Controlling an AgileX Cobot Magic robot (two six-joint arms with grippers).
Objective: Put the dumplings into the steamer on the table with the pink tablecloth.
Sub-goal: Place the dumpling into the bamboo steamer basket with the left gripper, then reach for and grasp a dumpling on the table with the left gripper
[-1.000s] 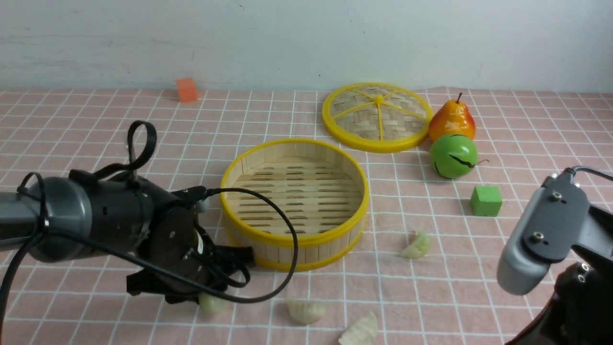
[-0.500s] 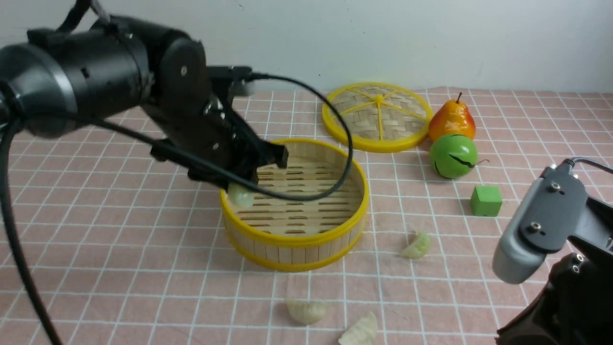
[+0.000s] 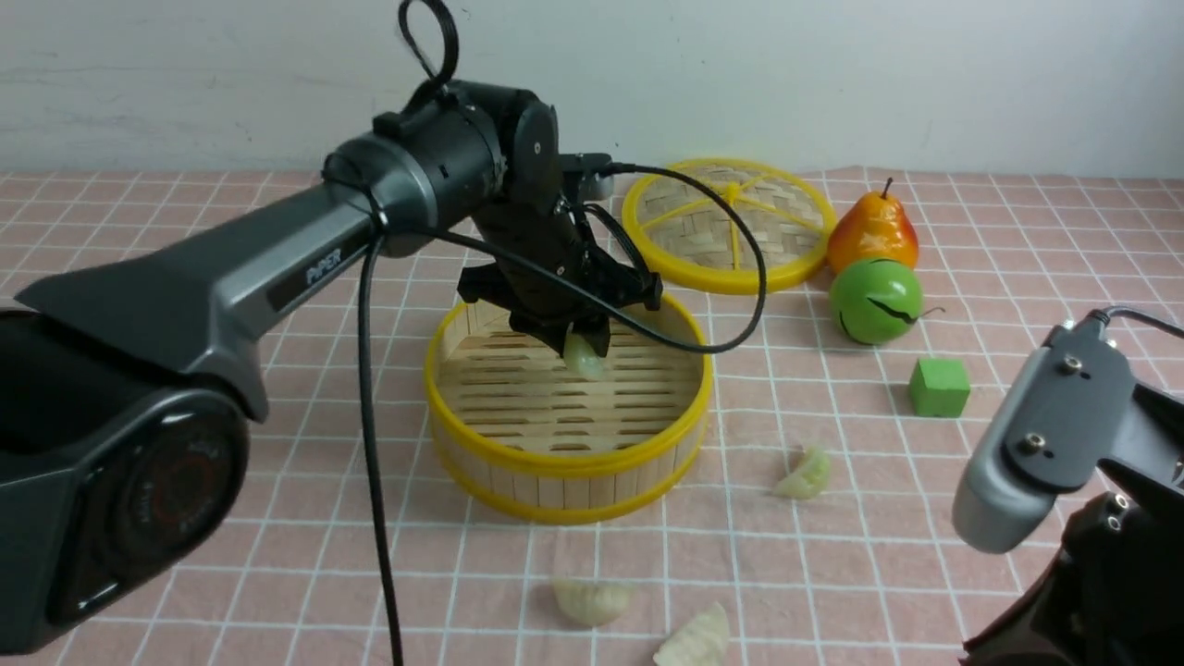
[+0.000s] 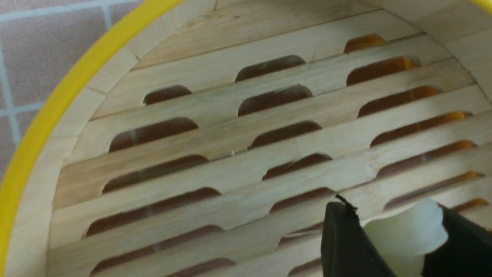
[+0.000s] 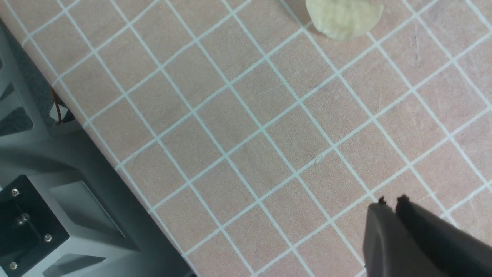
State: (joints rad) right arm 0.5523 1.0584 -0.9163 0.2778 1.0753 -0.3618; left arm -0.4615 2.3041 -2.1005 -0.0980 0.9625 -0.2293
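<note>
Left gripper (image 3: 581,344) has risen over the steamer (image 3: 564,460), pinching a dumpling (image 4: 403,234)
Light, soft, slippery: grip its plump middle gently

The left arm (image 3: 231,277) reaches forward and inward across the middle, its wrist bent so the left gripper (image 3: 575,340) points down, jaws pinching a dumpling (image 3: 586,359). The right arm (image 3: 1045,444) sits low at the near right, its right gripper (image 5: 392,209) closed (fingertips almost touching).
</note>
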